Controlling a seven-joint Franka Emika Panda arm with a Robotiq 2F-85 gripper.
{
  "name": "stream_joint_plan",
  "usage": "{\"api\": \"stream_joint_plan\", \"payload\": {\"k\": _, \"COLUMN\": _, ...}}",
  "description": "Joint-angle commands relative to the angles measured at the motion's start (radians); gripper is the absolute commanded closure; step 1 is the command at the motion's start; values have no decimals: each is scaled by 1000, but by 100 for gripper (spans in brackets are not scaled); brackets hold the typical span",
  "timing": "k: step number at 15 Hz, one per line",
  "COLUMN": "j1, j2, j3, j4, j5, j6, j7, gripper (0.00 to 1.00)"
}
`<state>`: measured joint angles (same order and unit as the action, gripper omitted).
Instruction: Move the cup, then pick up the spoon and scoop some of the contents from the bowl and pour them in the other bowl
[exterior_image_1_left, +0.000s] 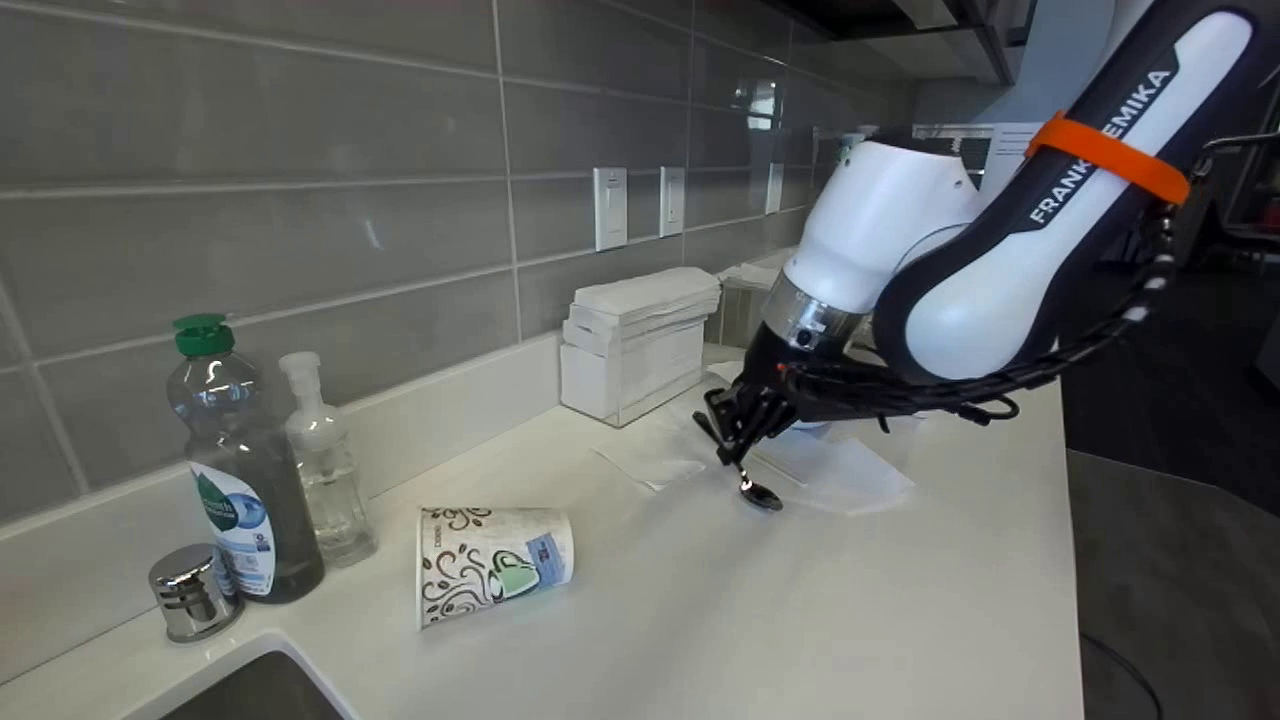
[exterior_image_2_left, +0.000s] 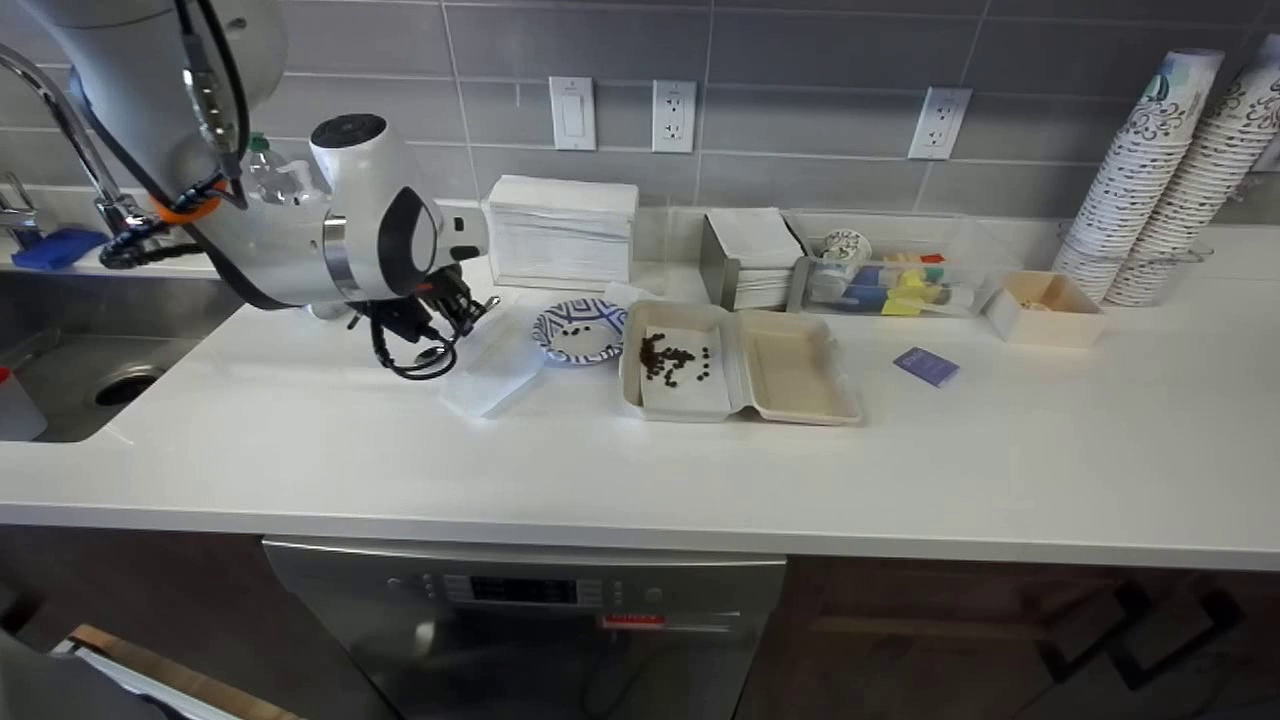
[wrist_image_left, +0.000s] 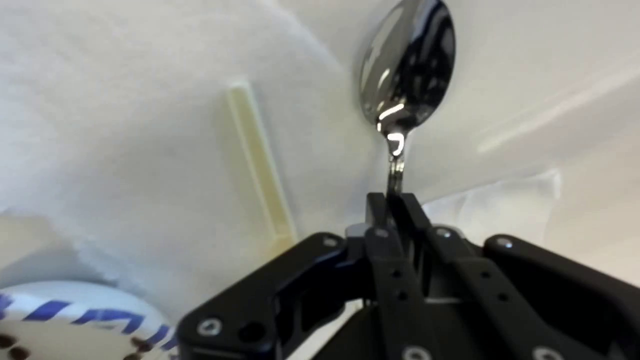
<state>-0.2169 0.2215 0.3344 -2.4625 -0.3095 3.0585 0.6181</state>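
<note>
The metal spoon (wrist_image_left: 407, 65) is pinched at its handle by my gripper (wrist_image_left: 392, 206), whose fingers are closed together around it. In an exterior view the spoon's shiny head (exterior_image_1_left: 760, 495) points down and away from the gripper (exterior_image_1_left: 732, 452), above or near the napkins; its exact height is unclear. The cup (exterior_image_1_left: 495, 562), white with a printed pattern, lies on its side near the sink. A blue-and-white patterned bowl (exterior_image_2_left: 612, 318) holds a few dark beans; its rim (wrist_image_left: 107, 317) shows at the lower left of the wrist view. The open takeout box (exterior_image_2_left: 795, 365) beside it holds more beans.
Loose napkins (exterior_image_1_left: 850, 480) lie under the gripper, with a pale stick (wrist_image_left: 260, 160) on them. A napkin stack (exterior_image_1_left: 645, 345) stands by the wall. A green-capped bottle (exterior_image_1_left: 240, 500) and pump bottle (exterior_image_1_left: 325, 470) stand near the sink (exterior_image_2_left: 90, 340). Stacked cups (exterior_image_2_left: 1140, 190) lean far along.
</note>
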Motion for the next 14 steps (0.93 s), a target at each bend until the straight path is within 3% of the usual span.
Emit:
{"api": "stream_joint_plan", "payload": {"k": 1, "j1": -225, "j2": 60, "j3": 275, "j4": 109, "j5": 208, "j6": -229, "j7": -268, "gripper": 98}}
{"api": "stream_joint_plan", "payload": {"k": 2, "j1": -291, "j2": 49, "j3": 335, "j4": 127, "j5": 256, "j6": -320, "j7": -339, "gripper": 98}}
{"api": "stream_joint_plan", "payload": {"k": 5, "j1": -351, "j2": -6, "j3": 344, "j4": 175, "j5": 362, "j6": -574, "j7": -491, "gripper": 98}}
{"api": "stream_joint_plan", "payload": {"k": 6, "j1": -187, "j2": -48, "j3": 165, "j4": 209, "j5": 470, "j6": -656, "j7": -588, "gripper": 98}}
{"api": "stream_joint_plan", "payload": {"k": 9, "j1": -77, "j2": -82, "j3": -20, "j4": 291, "j5": 475, "j6": -819, "j7": -648, "gripper": 98}}
{"api": "stream_joint_plan", "payload": {"k": 11, "j1": -9, "j2": -83, "j3": -115, "j4": 334, "j5": 454, "j6": -869, "j7": -665, "gripper": 98}}
{"api": "stream_joint_plan", "payload": {"k": 14, "j1": 66, "j2": -72, "j3": -200, "j4": 365, "j5": 429, "j6": -892, "j7": -665, "gripper": 98}}
